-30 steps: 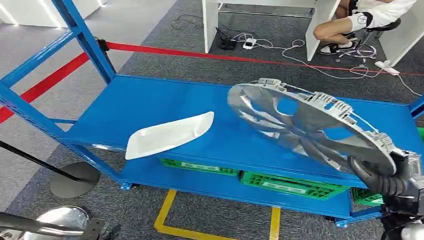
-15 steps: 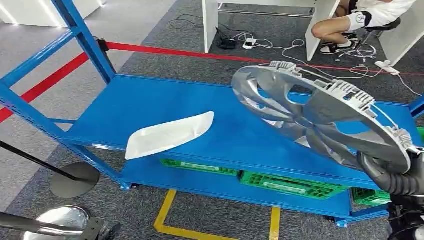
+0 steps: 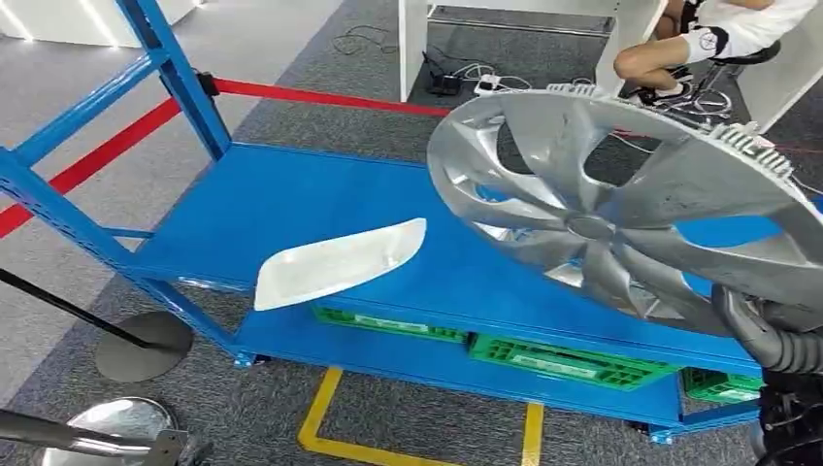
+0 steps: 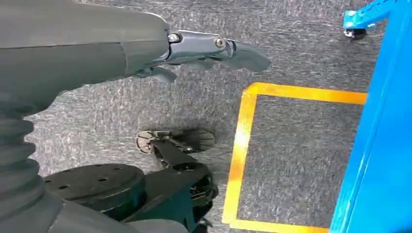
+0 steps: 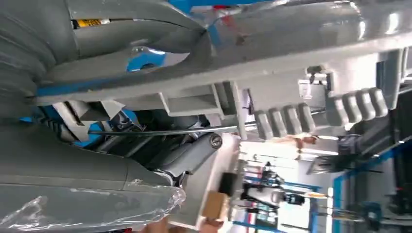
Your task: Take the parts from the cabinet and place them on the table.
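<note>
A large silver wheel cover (image 3: pixel 621 214) hangs tilted above the right half of the blue cabinet shelf (image 3: pixel 281 194). My right hand (image 3: pixel 762 335) grips its lower right rim, and the dark fingers (image 5: pixel 192 155) sit under the ribbed rim of the wheel cover (image 5: pixel 291 77) in the right wrist view. A white curved part (image 3: pixel 335 262) lies on the shelf near its front edge, left of the wheel cover. My left hand (image 4: pixel 194 48) hangs beside me over the grey carpet, fingers stretched out and holding nothing.
Green crates (image 3: pixel 563 357) sit on the lower shelf. Blue uprights (image 3: pixel 180 78) frame the cabinet's left side, with red tape (image 3: pixel 311 95) behind. A person (image 3: pixel 723 34) sits at a white desk (image 3: pixel 417 49) far back. A black stand base (image 3: pixel 136 345) and yellow floor line (image 3: pixel 320 413) lie below.
My right hand has lifted the wheel cover higher off the shelf and tipped its face toward me. The view has shifted slightly. The white part stays in place.
</note>
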Robot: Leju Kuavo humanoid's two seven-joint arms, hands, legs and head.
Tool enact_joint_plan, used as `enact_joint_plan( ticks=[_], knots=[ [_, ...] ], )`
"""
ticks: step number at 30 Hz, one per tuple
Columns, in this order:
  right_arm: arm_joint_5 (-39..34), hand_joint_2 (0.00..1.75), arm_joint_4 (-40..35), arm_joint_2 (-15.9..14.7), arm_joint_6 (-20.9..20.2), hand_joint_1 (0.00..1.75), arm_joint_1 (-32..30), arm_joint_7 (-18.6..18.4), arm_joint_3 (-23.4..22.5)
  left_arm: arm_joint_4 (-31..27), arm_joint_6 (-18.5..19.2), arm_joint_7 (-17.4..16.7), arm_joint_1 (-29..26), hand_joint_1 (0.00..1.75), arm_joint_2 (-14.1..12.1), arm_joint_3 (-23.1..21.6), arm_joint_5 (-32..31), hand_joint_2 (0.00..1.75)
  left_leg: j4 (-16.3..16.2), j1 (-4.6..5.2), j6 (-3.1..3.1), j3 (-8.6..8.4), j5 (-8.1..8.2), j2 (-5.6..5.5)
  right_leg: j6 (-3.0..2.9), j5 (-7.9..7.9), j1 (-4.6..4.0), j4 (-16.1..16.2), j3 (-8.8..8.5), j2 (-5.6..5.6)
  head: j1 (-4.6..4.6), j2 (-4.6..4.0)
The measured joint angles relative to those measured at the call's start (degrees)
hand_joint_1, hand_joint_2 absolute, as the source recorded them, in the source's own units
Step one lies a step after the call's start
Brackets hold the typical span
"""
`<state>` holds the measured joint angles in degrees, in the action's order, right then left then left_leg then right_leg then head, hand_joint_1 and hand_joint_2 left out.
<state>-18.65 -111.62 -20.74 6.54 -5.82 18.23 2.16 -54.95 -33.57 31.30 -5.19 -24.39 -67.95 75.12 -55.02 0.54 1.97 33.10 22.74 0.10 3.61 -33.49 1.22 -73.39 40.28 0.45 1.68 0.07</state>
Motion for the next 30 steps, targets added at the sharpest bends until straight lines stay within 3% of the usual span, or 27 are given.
enact_joint_plan(
  ticks=[1, 2, 3, 5, 6, 7, 10, 11, 12, 13, 15, 16, 17, 18, 20, 21, 23, 25, 26, 27, 28, 29, 30],
  knots=[
    [-0.55, 1.75, 0.0, 0.0, 0.06, 1.75, -0.06, 0.09, -0.55, 0.04, 0.2, -0.07, 0.41, 0.0, 0.13, -0.37, -0.66, 1.75, -0.07, -0.03, -0.03, 0.09, -0.02, -0.02, 0.14, -0.29, 0.01, -2.11, 0.87, -0.01, 0.02, 0.0],
    [-0.92, 1.75, 0.0, 0.0, 0.11, 1.75, -0.07, 0.11, -1.12, 0.13, 0.46, -0.2, 0.85, 0.0, 0.33, -0.7, -0.98, 1.75, -0.15, -0.12, -0.09, 0.12, -0.06, -0.08, 0.27, 0.8, 0.08, -1.05, 0.16, -0.03, 0.02, 0.0],
    [-1.05, 1.75, -0.11, 0.0, 0.15, 1.75, -0.07, 0.13, -1.66, 0.26, 0.74, -0.28, 1.27, 0.0, 0.53, -0.94, -1.16, 1.75, -0.32, -0.26, -0.18, 0.18, -0.07, -0.15, 0.37, 2.77, 0.12, 2.36, -1.66, -0.06, 0.02, 0.0],
    [-0.98, 1.75, -0.37, 0.0, 0.15, 1.75, 0.01, 0.28, -2.71, 0.46, 1.29, -0.55, 2.03, 0.0, 0.92, -1.11, -1.46, 1.75, -0.95, -0.62, -0.98, 0.3, 0.13, -0.21, 0.89, 7.18, 0.43, 12.7, -7.39, -0.24, -0.02, 0.0],
    [-0.78, 1.75, -0.39, 0.0, 0.22, 1.75, 0.14, 0.35, -3.04, 0.83, 1.71, -0.83, 2.45, 0.0, 0.76, -1.25, -1.77, 1.75, -1.32, -0.14, -1.59, 0.67, 0.17, -0.29, 1.11, 5.98, 0.26, 14.41, -8.14, 0.07, -0.13, 0.0],
    [-0.7, 1.75, -0.53, -0.04, 0.33, 1.75, 0.02, 0.39, -3.28, 1.03, 1.95, -1.01, 2.75, 0.0, 0.83, -1.44, -2.01, 1.75, -1.89, -0.13, -1.77, 1.0, 0.07, -0.31, -0.09, 6.81, 0.4, 14.47, -8.28, 0.52, -0.06, 0.0],
    [-0.26, 1.75, -0.63, -0.15, 1.27, 1.75, -0.84, -0.24, -4.7, 1.97, 2.58, -1.73, 3.42, 0.0, 0.87, -1.9, -2.58, 1.75, -1.67, -0.21, -2.46, 1.59, -0.83, -0.37, -1.17, 7.36, 0.13, 13.65, -7.13, 0.49, 0.11, 0.0],
    [-0.24, 1.75, -0.8, -0.15, 1.42, 1.75, -1.22, -0.59, -5.31, 2.38, 2.62, -2.03, 3.55, 0.0, 0.94, -2.07, -2.6, 1.75, -1.86, -0.37, -2.66, 1.96, -0.31, -0.36, -1.87, 7.8, 0.36, 13.89, -6.83, 0.34, 0.07, 0.0],
    [-0.22, 1.75, -1.11, -0.2, 1.57, 1.75, -1.57, -0.85, -5.85, 2.56, 2.64, -2.08, 3.57, 0.0, 1.07, -2.25, -2.64, 1.75, -3.39, -0.36, -3.0, 2.65, 1.89, -0.29, -2.34, 8.1, 0.34, 13.88, -6.41, 0.31, 0.24, 0.0],
    [-0.15, 1.75, -1.44, -0.2, 1.62, 1.75, -1.98, -0.99, -6.41, 2.75, 2.64, -2.1, 3.63, 0.0, 1.25, -2.34, -2.69, 1.75, -7.19, -0.42, -3.31, 4.12, 4.91, -0.28, -2.75, 8.43, 0.33, 13.88, -5.86, 0.26, 0.29, 0.0],
    [-0.11, 1.75, -1.75, -0.2, 1.62, 1.75, -2.54, -1.09, -7.19, 3.3, 2.64, -2.19, 3.79, 0.0, 1.53, -2.43, -2.69, 1.75, -16.71, -0.57, -3.61, 7.52, 10.0, -0.27, -2.92, 9.17, 0.15, 13.84, -4.73, 0.18, 0.28, 0.0],
    [-0.09, 1.75, -1.86, -0.2, 1.62, 1.75, -2.8, -1.16, -7.41, 3.48, 2.62, -2.19, 3.84, 0.0, 1.66, -2.47, -2.69, 1.75, -19.69, -0.57, -3.56, 8.25, 11.25, -0.27, -2.9, 9.59, 0.05, 13.83, -4.16, 0.17, 0.28, 0.0],
    [-0.04, 1.75, -1.99, -0.2, 1.62, 1.75, -3.12, -1.16, -7.62, 3.67, 2.62, -2.23, 3.91, 0.0, 1.81, -2.54, -2.69, 1.75, -19.61, -0.56, -3.38, 7.53, 11.04, -0.28, -2.85, 10.03, -0.05, 13.83, -3.66, 0.18, 0.31, 0.0],
    [0.0, 1.75, -2.12, -0.2, 1.62, 1.75, -3.34, -1.18, -7.85, 3.78, 2.62, -2.23, 3.96, 0.0, 1.9, -2.6, -2.69, 1.75, -17.01, -0.54, -3.11, 5.51, 9.76, -0.28, -2.81, 10.48, -0.15, 13.84, -3.16, 0.19, 0.28, 0.0],
    [0.22, 1.75, -2.56, -0.22, 1.81, 1.75, -3.45, -1.55, -8.06, 4.02, 2.71, -2.25, 4.14, 0.0, 2.03, -2.69, -2.6, 1.75, -6.83, -0.4, -2.32, -1.33, 6.22, -0.29, -2.63, 11.43, -0.23, 14.0, -2.44, 0.31, 0.31, 0.0],
    [0.35, 1.75, -2.95, -0.22, 1.9, 1.75, -3.61, -1.71, -8.17, 4.15, 2.84, -2.25, 4.33, 0.0, 2.05, -2.71, -2.55, 1.75, -2.36, -0.28, -1.91, -4.44, 5.77, -0.32, -2.45, 11.84, -0.16, 14.1, -2.32, 0.29, 0.3, 0.0],
    [0.46, 1.75, -3.48, -0.24, 2.1, 1.75, -4.07, -1.86, -8.68, 4.37, 3.24, -2.32, 4.57, 0.0, 2.21, -2.69, -2.53, 1.75, -0.99, 0.12, -2.17, -4.23, 5.43, -0.31, -1.59, 12.8, -0.26, 14.44, -1.85, 0.08, 0.17, 0.0],
    [0.68, 1.75, -3.83, -0.24, 2.21, 1.75, -4.76, -2.12, -9.05, 4.76, 3.72, -2.45, 4.31, 0.0, 2.29, -2.73, -2.53, 1.75, -0.89, 0.53, -1.52, -3.65, 4.55, -0.35, -0.73, 13.98, 0.11, 15.42, -1.89, 0.04, 0.18, 0.0],
    [0.81, 1.75, -4.11, -0.24, 2.29, 1.75, -5.12, -2.25, -9.29, 4.85, 3.96, -2.45, 4.16, 0.0, 2.51, -2.75, -2.51, 1.75, -0.06, 0.09, -1.15, -3.27, 3.59, -0.18, -0.33, 14.26, 0.09, 15.48, -1.43, 0.17, 0.33, 0.0],
    [1.14, 1.75, -4.31, -0.22, 2.36, 1.75, -5.43, -2.41, -9.49, 5.09, 4.35, -2.45, 4.18, 0.0, 2.62, -2.78, -2.51, 1.75, -0.08, 0.06, -0.97, -2.92, 3.02, -0.06, -0.2, 12.37, 0.07, 14.75, -0.6, 0.07, 0.11, 0.0],
    [1.42, 1.75, -4.5, -0.22, 2.27, 1.75, -5.4, -2.6, -9.59, 5.31, 4.81, -2.45, 4.21, 0.0, 2.77, -2.78, -2.66, 1.75, -0.07, 0.03, -0.52, -2.4, 2.63, 0.0, -0.16, 8.96, 0.0, 11.93, 0.15, -0.02, 0.04, 0.0],
    [1.6, 1.75, -4.57, -0.22, 2.08, 1.75, -5.45, -2.78, -9.64, 5.6, 5.03, -2.36, 4.27, 0.0, 2.95, -2.8, -2.99, 1.75, -0.07, 0.05, -0.42, -1.79, 2.13, 0.06, 0.02, 5.41, -0.01, 7.17, 1.32, -0.03, -0.04, 0.0],
    [1.58, 1.75, -4.61, -0.22, 2.01, 1.75, -5.48, -2.86, -9.66, 5.75, 5.33, -2.23, 4.39, 0.0, 3.26, -2.8, -3.19, 1.75, -0.13, 0.11, -0.32, -1.17, 1.7, 0.09, 0.09, 2.93, -0.05, 2.58, 2.4, -0.02, 0.02, 0.0]
  ],
)
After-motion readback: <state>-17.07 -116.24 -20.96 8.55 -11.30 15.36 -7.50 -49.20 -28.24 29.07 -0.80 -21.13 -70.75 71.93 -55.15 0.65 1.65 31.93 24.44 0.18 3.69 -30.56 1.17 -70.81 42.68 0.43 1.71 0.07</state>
